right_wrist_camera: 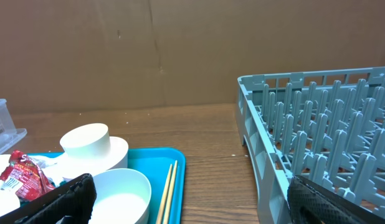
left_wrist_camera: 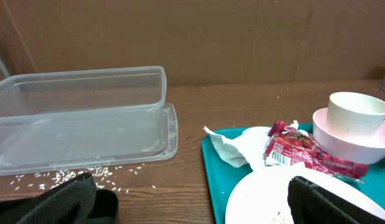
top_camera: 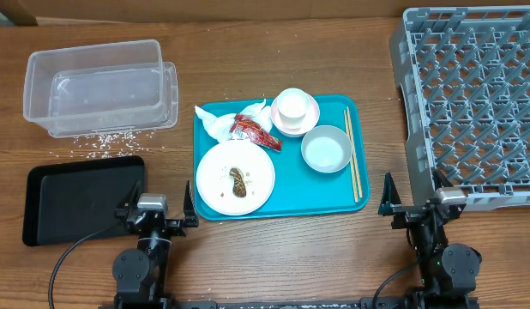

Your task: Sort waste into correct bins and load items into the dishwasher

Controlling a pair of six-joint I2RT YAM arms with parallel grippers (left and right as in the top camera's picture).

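Note:
On the teal tray (top_camera: 334, 199) lie a white plate (top_camera: 256, 184) with a brown scrap (top_camera: 238, 180), a crumpled napkin (top_camera: 215, 122), a red wrapper (top_camera: 253, 130), a cup (top_camera: 292, 106) on a saucer (top_camera: 311, 120), a small bowl (top_camera: 326, 148) and chopsticks (top_camera: 352, 153). The clear tub (top_camera: 98, 86) and black tray (top_camera: 83, 197) sit at the left, with rice grains (top_camera: 102, 142) between them. The grey dish rack (top_camera: 471, 103) is at the right. My left gripper (top_camera: 155, 209) and right gripper (top_camera: 415, 204) are open and empty at the front edge.
A cardboard wall stands behind the table. In the left wrist view the tub (left_wrist_camera: 80, 118), wrapper (left_wrist_camera: 304, 152) and cup (left_wrist_camera: 357, 112) show; in the right wrist view the rack (right_wrist_camera: 323, 124), bowl (right_wrist_camera: 121, 193) and chopsticks (right_wrist_camera: 167, 193) show.

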